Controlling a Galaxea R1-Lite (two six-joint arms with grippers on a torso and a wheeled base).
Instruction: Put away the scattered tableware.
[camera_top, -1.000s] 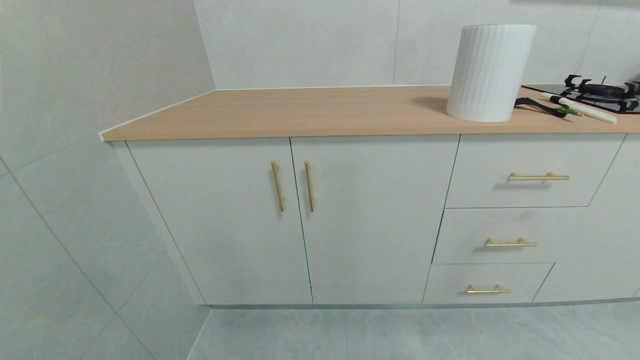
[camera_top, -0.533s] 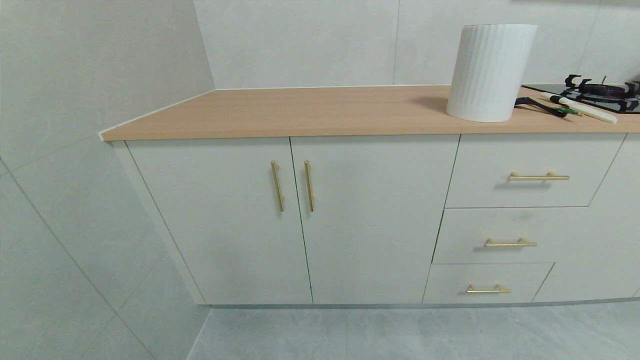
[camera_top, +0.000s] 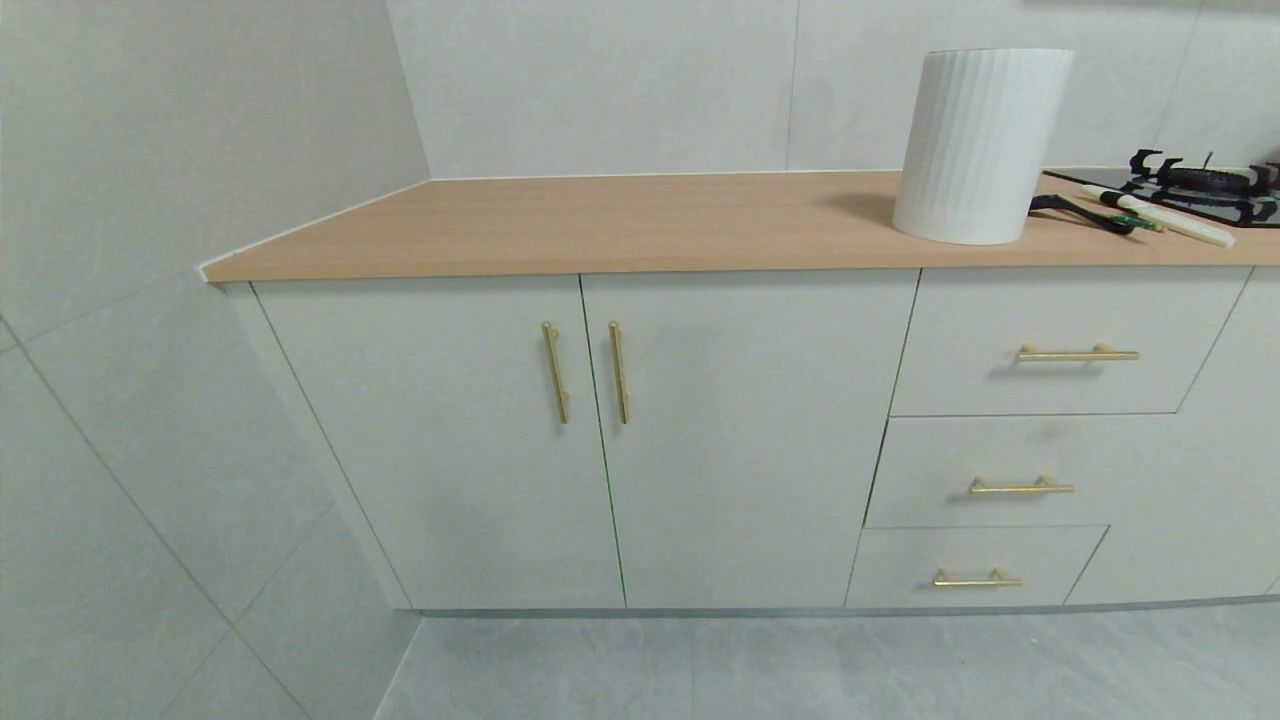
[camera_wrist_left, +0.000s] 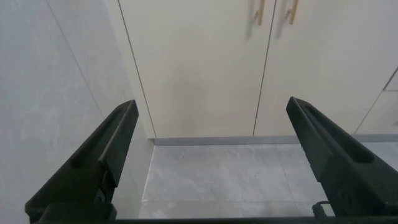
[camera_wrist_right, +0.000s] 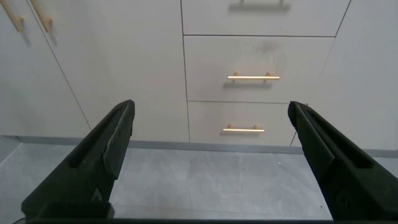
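Note:
A tall white ribbed holder (camera_top: 980, 145) stands on the wooden countertop (camera_top: 600, 225) at the right. Just beyond it on the counter lie a black-handled utensil (camera_top: 1080, 212) and a white-handled one with a green band (camera_top: 1165, 217). My left gripper (camera_wrist_left: 211, 155) hangs low in front of the cabinet doors, open and holding nothing. My right gripper (camera_wrist_right: 211, 155) hangs low in front of the drawers, open and holding nothing too.
Two cabinet doors with gold handles (camera_top: 587, 372) sit under the counter, with three drawers (camera_top: 1060, 350) to their right. A black stove grate (camera_top: 1205, 182) is at the far right. A tiled wall (camera_top: 150, 300) closes the left side. Grey floor (camera_top: 800, 665) lies below.

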